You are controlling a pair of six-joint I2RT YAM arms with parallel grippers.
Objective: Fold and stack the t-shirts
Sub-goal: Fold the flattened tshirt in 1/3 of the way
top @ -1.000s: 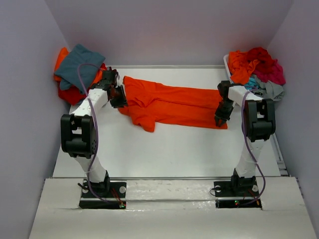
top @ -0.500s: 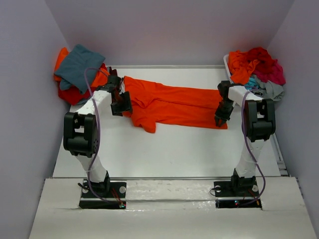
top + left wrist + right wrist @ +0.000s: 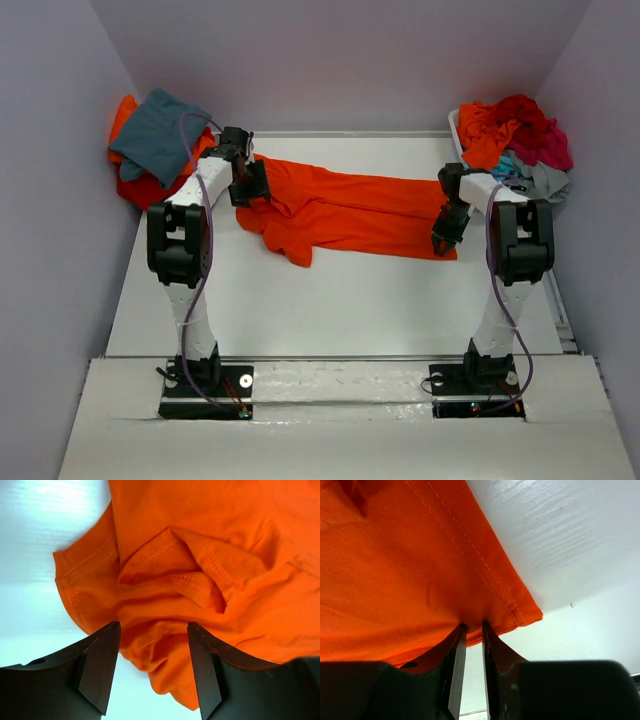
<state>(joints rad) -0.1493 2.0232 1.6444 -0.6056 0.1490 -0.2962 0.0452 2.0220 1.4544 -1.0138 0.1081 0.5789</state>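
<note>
A bright orange t-shirt [image 3: 350, 210] lies stretched left to right across the white table [image 3: 330, 300], its left end bunched and crumpled. My left gripper [image 3: 250, 186] hovers over that bunched end [image 3: 165, 605] and is open. Its two dark fingers [image 3: 100, 665] stand wide apart and clear of the cloth, with nothing held. My right gripper [image 3: 443, 238] is at the shirt's right near corner, shut on the stitched hem [image 3: 485, 580] of the orange t-shirt. In the right wrist view the cloth puckers where the narrow jaws pinch it [image 3: 472, 630].
A stack of folded t-shirts [image 3: 155, 135], teal-grey on top of red and orange, sits at the back left beside the wall. A white bin [image 3: 455, 128] at the back right holds a heap of orange, red, magenta, turquoise and grey shirts [image 3: 515, 135].
My left gripper has opened wider above the shirt's left end, then moved a little toward the back. The right gripper has kept its grip and stayed in place.
</note>
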